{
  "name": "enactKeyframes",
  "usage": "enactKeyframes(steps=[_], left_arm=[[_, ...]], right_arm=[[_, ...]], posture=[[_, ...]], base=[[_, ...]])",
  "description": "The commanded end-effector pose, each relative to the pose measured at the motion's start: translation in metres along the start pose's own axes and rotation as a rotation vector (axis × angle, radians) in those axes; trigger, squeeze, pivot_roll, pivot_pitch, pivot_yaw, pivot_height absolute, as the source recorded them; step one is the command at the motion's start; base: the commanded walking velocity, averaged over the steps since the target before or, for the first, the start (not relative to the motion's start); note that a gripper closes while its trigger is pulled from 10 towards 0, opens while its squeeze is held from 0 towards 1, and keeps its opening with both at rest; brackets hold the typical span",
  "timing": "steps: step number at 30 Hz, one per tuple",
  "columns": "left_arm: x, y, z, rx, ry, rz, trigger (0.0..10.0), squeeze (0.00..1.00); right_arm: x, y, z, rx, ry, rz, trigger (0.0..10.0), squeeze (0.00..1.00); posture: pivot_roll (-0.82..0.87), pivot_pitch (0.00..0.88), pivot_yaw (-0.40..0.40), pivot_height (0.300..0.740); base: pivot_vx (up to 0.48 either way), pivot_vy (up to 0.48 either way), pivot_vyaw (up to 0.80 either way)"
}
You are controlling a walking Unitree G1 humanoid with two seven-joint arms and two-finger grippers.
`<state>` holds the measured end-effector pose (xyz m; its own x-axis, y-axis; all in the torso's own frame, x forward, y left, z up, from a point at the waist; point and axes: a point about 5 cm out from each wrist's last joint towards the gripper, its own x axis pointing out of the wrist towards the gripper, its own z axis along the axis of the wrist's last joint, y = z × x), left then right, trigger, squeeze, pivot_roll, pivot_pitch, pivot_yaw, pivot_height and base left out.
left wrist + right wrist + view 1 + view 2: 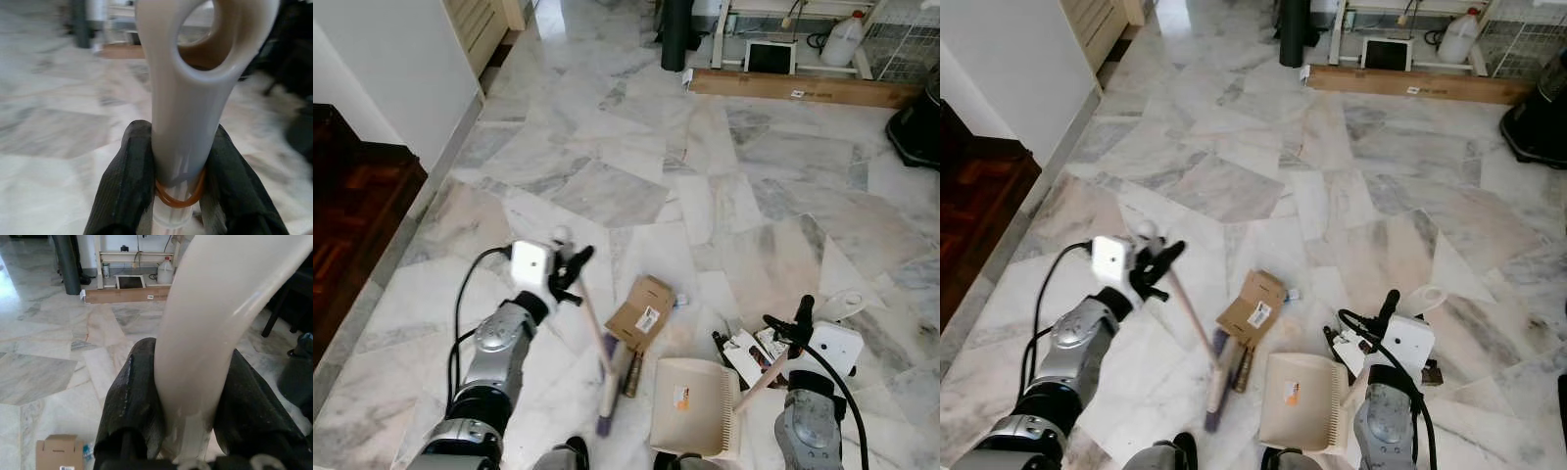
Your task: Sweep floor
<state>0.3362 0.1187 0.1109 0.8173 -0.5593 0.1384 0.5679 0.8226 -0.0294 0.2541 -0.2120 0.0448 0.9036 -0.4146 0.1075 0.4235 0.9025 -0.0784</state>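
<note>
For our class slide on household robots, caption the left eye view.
Left gripper angles a broom toward a cardboard box; right gripper holds the dustpan.

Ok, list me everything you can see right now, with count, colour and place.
Broom: one, pale handle, purple head, on floor ahead.
Dustpan: one, cream, right of the broom head.
Cardboard box: one, brown, beyond the dustpan.
Printed litter: small heap, mixed colours, right of the dustpan.
Long cardboard box: one, brown, far side.
Jug: one, white, far right.
Marble floor: grey-white.
Left claw: black, shut on broom handle.
Right claw: black, shut on dustpan handle.
</note>
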Motion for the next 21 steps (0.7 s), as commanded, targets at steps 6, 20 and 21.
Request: enactKeyframes(steps=[6,20,21], left_arm=[[0.005,-0.027,0.001,-0.075,0.021,-0.199,10.0,0.00],[0.004,-0.035,0.015,-0.100,0.009,-0.257,10.0,0.00],[0.004,-0.034,0.016,-0.098,0.003,-0.248,10.0,0.00]], right_arm=[[-0.020,-0.006,-0.031,-0.061,0.186,-0.005,10.0,0.00],[-0.006,0.008,-0.026,-0.021,0.183,0.001,10.0,0.00],[-0.005,0.009,-0.025,-0.015,0.182,0.002,10.0,0.00]], posture=[[-0.01,0.276,0.036,0.740],[0.02,0.209,0.061,0.740],[0.02,0.206,0.062,0.740]], base=[[0.000,0.000,0.00],[0.000,0.000,0.00],[0.000,0.000,0.00]])
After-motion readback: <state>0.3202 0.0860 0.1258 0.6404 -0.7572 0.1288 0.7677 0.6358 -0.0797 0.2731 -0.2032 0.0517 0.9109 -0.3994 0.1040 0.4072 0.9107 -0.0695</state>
